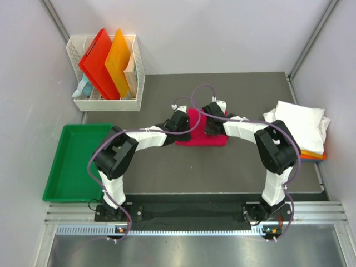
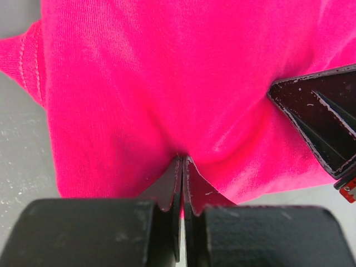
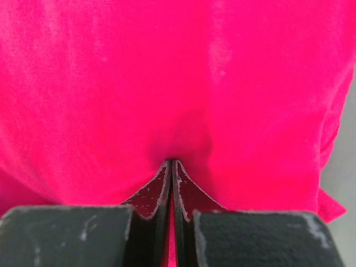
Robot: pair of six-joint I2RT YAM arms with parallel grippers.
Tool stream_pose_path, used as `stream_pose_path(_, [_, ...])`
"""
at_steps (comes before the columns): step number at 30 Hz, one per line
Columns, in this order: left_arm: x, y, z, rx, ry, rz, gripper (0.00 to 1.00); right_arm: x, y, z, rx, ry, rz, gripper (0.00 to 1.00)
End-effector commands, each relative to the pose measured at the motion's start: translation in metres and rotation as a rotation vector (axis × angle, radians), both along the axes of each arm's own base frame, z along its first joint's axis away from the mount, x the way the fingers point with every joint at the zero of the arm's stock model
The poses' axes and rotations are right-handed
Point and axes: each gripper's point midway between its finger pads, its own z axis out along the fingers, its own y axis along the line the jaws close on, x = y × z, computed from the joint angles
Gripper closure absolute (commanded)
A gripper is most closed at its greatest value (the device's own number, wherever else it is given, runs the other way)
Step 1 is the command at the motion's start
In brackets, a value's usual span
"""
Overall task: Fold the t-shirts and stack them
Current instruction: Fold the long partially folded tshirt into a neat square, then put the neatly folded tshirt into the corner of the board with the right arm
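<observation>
A bright magenta-pink t-shirt [image 1: 201, 138] lies folded in the middle of the dark table mat. My left gripper [image 1: 182, 123] is at its left edge, and in the left wrist view it [image 2: 183, 159] is shut on a pinched fold of the pink cloth [image 2: 167, 72]. My right gripper [image 1: 212, 121] is at the shirt's right part, shut on another fold [image 3: 171, 162] of the same cloth [image 3: 167, 72]. One black finger of the right gripper [image 2: 322, 125] shows in the left wrist view. A white t-shirt [image 1: 300, 125] lies folded on an orange one [image 1: 315, 156] at the table's right edge.
A white basket [image 1: 139, 72] at the back left holds a stiff red folder [image 1: 99, 61], an orange folder [image 1: 118, 62] and something pale blue [image 1: 83, 87]. A green tray [image 1: 67, 167] sits off the mat's left side. Walls close in on both sides.
</observation>
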Motion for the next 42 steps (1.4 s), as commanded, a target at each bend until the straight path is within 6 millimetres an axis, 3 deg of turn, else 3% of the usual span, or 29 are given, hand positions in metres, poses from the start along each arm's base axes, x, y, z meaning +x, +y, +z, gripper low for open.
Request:
stream_pose_path(1, [-0.038, 0.01, -0.03, 0.065, 0.094, -0.033, 0.98, -0.045, -0.018, -0.041, -0.045, 0.136, -0.02, 1.0])
stream_pose_path(4, [-0.039, 0.009, -0.031, 0.099, 0.084, -0.042, 0.96, -0.041, -0.022, -0.037, -0.079, 0.119, -0.006, 1.0])
stream_pose_path(7, [-0.029, 0.005, -0.01, 0.114, 0.011, -0.041, 0.83, -0.017, -0.022, 0.0, -0.108, 0.008, 0.004, 1.0])
stream_pose_path(8, [-0.026, 0.005, 0.001, 0.113, -0.013, -0.036, 0.76, -0.01, -0.022, 0.018, -0.109, -0.034, 0.004, 1.0])
stream_pose_path(10, [-0.016, 0.007, 0.019, 0.12, -0.067, -0.016, 0.51, 0.009, -0.022, 0.056, -0.135, -0.121, 0.012, 0.95])
stream_pose_path(12, [-0.011, 0.01, 0.043, 0.118, -0.114, 0.002, 0.37, 0.022, -0.022, 0.103, -0.126, -0.221, 0.0, 0.89])
stream_pose_path(13, [-0.007, 0.017, 0.05, 0.136, -0.139, 0.028, 0.22, 0.026, -0.029, 0.12, -0.152, -0.264, -0.01, 0.81])
stream_pose_path(14, [-0.007, 0.021, 0.062, 0.136, -0.156, 0.04, 0.15, 0.026, -0.032, 0.146, -0.14, -0.319, -0.021, 0.78])
stream_pose_path(16, [-0.007, 0.028, 0.072, 0.15, -0.181, 0.057, 0.01, 0.028, -0.042, 0.178, -0.161, -0.399, -0.041, 0.71])
stream_pose_path(17, [-0.008, 0.031, 0.081, 0.142, -0.199, 0.06, 0.01, 0.025, -0.049, 0.203, -0.148, -0.456, -0.061, 0.69])
stream_pose_path(19, [-0.013, 0.034, 0.085, 0.141, -0.203, 0.049, 0.01, 0.02, -0.065, 0.219, -0.176, -0.527, -0.094, 0.61])
stream_pose_path(20, [-0.017, 0.037, 0.089, 0.134, -0.208, 0.05, 0.01, 0.012, -0.075, 0.24, -0.161, -0.584, -0.124, 0.58])
stream_pose_path(22, [-0.022, 0.044, 0.091, 0.142, -0.205, 0.062, 0.01, 0.002, -0.091, 0.243, -0.187, -0.639, -0.149, 0.5])
stream_pose_path(23, [-0.025, 0.051, 0.097, 0.145, -0.218, 0.08, 0.01, -0.008, -0.102, 0.26, -0.178, -0.69, -0.177, 0.46])
stream_pose_path(25, [-0.029, 0.061, 0.1, 0.164, -0.226, 0.095, 0.01, -0.02, -0.125, 0.253, -0.246, -0.72, -0.233, 0.31])
stream_pose_path(26, [-0.031, 0.066, 0.106, 0.167, -0.246, 0.094, 0.01, -0.03, -0.139, 0.265, -0.241, -0.771, -0.277, 0.24])
stream_pose_path(27, [-0.034, 0.068, 0.11, 0.165, -0.25, 0.092, 0.01, -0.035, -0.153, 0.252, -0.309, -0.808, -0.285, 0.1])
stream_pose_path(28, [-0.037, 0.071, 0.111, 0.166, -0.247, 0.09, 0.01, -0.048, -0.168, 0.262, -0.322, -0.871, -0.315, 0.04])
stream_pose_path(29, [-0.041, 0.072, 0.118, 0.147, -0.252, 0.09, 0.01, -0.056, -0.179, 0.259, -0.351, -0.904, -0.342, 0.0])
stream_pose_path(30, [-0.044, 0.071, 0.12, 0.128, -0.247, 0.081, 0.01, -0.065, -0.196, 0.242, -0.437, -0.944, -0.35, 0.0])
stream_pose_path(32, [-0.053, 0.071, 0.126, 0.079, -0.235, 0.092, 0.01, -0.078, -0.216, 0.231, -0.437, -0.983, -0.414, 0.0])
stream_pose_path(33, [-0.059, 0.067, 0.127, 0.045, -0.212, 0.081, 0.01, -0.084, -0.231, 0.21, -0.438, -0.986, -0.462, 0.0])
stream_pose_path(34, [-0.064, 0.065, 0.134, 0.013, -0.204, 0.079, 0.02, -0.089, -0.238, 0.202, -0.433, -1.003, -0.49, 0.0])
stream_pose_path(35, [-0.071, 0.061, 0.133, -0.015, -0.183, 0.076, 0.03, -0.095, -0.243, 0.181, -0.454, -1.002, -0.47, 0.0])
stream_pose_path(37, [-0.082, 0.056, 0.141, -0.047, -0.194, 0.054, 0.04, -0.088, -0.248, 0.172, -0.452, -0.985, -0.496, 0.0])
stream_pose_path(39, [-0.092, 0.052, 0.139, -0.027, -0.209, 0.023, 0.04, -0.078, -0.246, 0.176, -0.403, -1.019, -0.511, 0.0])
stream_pose_path(40, [-0.093, 0.053, 0.138, -0.012, -0.221, 0.023, 0.04, -0.069, -0.246, 0.159, -0.421, -0.973, -0.495, 0.0])
stream_pose_path(42, [-0.098, 0.056, 0.131, 0.022, -0.2, 0.01, 0.04, -0.061, -0.248, 0.149, -0.408, -0.962, -0.521, 0.0])
